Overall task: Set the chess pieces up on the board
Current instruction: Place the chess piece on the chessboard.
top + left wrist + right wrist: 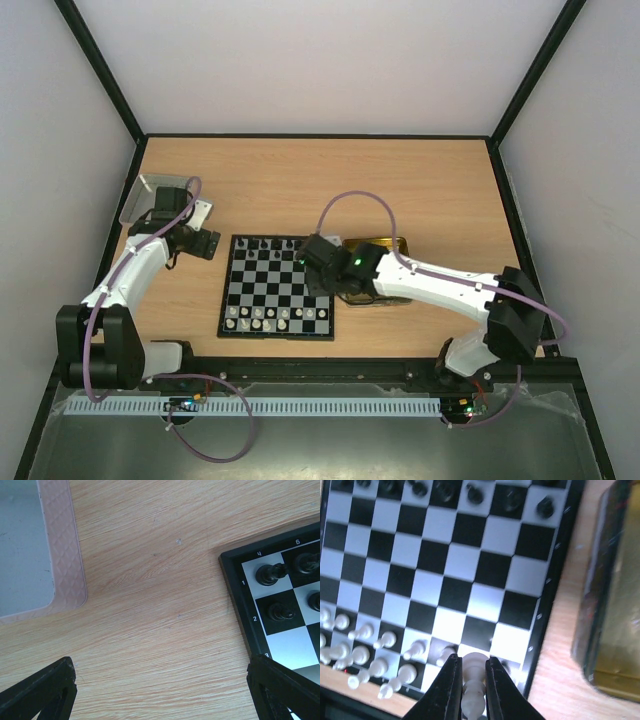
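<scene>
1. The right pincer is pinching one white piece between its fingers, raised over the middle right part of the board.
2. The other white pieces stand in the near rows. The black pieces line the far edge.
3. The step looks like placing this white piece. Next it probably has to go down onto an empty near square and be let go gently, without bumping its neighbour.
4. The left pincer is spread wide, holding nothing, over the table left of the board.
</scene>
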`<action>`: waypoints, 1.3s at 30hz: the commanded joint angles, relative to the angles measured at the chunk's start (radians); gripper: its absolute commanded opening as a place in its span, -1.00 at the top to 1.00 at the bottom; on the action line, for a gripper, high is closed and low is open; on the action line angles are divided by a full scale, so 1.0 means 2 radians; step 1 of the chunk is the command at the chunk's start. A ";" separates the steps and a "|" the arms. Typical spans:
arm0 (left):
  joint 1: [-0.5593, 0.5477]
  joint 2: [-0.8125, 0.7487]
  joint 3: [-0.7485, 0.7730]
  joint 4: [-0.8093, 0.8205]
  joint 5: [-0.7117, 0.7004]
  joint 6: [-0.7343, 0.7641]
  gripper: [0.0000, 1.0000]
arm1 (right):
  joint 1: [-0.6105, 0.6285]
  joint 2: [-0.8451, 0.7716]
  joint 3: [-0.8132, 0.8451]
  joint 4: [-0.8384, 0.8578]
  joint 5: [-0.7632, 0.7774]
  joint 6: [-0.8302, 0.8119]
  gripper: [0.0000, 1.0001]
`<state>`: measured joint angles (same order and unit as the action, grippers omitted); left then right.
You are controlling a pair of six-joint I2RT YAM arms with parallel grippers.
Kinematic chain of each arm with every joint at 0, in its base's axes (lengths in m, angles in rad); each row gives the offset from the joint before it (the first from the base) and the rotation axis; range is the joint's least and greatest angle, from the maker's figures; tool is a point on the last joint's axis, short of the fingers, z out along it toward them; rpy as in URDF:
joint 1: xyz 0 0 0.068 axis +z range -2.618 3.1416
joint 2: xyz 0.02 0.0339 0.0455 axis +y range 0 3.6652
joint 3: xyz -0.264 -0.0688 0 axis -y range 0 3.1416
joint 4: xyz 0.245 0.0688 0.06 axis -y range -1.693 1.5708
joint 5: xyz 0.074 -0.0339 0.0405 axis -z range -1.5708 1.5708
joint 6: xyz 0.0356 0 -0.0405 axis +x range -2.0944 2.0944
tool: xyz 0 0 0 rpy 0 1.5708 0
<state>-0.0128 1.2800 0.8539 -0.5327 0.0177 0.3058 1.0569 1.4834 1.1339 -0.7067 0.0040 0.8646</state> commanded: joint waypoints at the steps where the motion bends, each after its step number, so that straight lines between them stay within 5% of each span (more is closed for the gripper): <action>1: -0.002 0.003 0.002 -0.001 -0.002 -0.003 -0.87 | 0.041 0.025 0.016 -0.017 -0.002 0.023 0.80; 21: -0.002 -0.001 0.004 -0.004 -0.003 -0.003 -0.87 | 0.118 0.104 0.049 -0.021 -0.017 0.012 0.83; 39: -0.002 -0.003 0.005 -0.005 0.000 -0.004 -0.87 | 0.120 0.140 0.050 0.002 -0.024 0.002 0.83</action>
<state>-0.0128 1.2800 0.8539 -0.5331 0.0177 0.3058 1.2900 1.7500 1.2095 -0.7052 -0.0490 0.8776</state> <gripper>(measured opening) 0.933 0.087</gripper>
